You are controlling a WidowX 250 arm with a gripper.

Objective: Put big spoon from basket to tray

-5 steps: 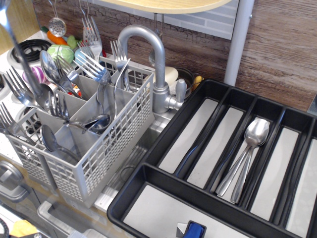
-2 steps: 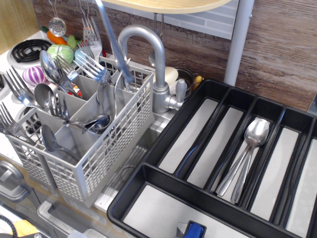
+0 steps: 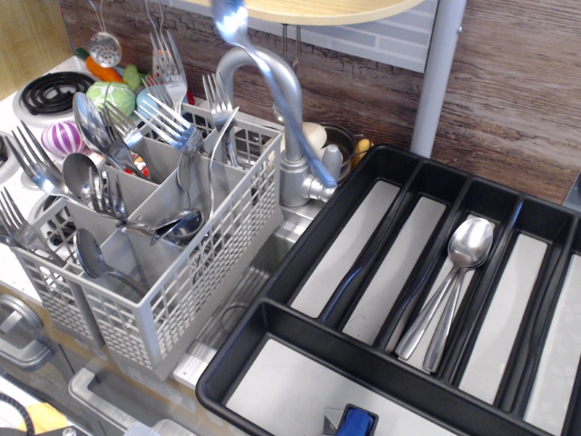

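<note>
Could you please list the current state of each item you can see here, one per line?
Big spoon: in mid-air, tilted, blurred, between basket and tray.
Basket: upright, holding forks and spoons.
Tray: long slots mostly bare; two spoons lie in one slot.
Faucet: no water visible.
Gripper: out of view.

I saw the big spoon (image 3: 272, 95) blurred in mid-air, a long silver streak slanting from upper left down to lower right, above the gap between basket and tray, touching neither. The basket (image 3: 186, 282), light grey with grid walls and upright compartments crowded with forks and spoons, stood just left of the tray. The tray (image 3: 363, 359), black with long pale-bottomed slots, already held two silver spoons (image 3: 454, 282) lying together in one middle slot.
</note>
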